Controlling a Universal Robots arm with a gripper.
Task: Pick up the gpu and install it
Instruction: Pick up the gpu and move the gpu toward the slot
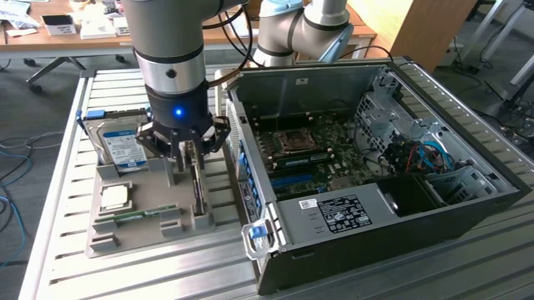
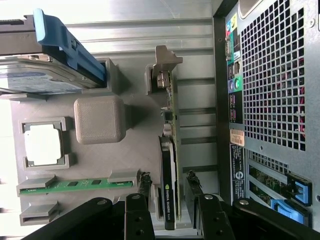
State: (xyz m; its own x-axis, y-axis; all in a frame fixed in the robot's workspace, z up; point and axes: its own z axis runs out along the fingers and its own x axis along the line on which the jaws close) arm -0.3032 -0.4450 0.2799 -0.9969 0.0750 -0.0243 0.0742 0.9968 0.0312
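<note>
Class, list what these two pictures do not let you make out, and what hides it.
- gpu: exterior view, one end hidden behind the gripper.
- hard drive: wrist view, cut off by the picture's edge; exterior view, partly behind the arm.
- power supply label: exterior view, print too small to read.

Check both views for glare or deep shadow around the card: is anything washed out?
Wrist view: the table and processor glare almost white, yet the card is evenly lit. Exterior view: soft, even light, with only the inside corners of the computer case in shadow.
</note>
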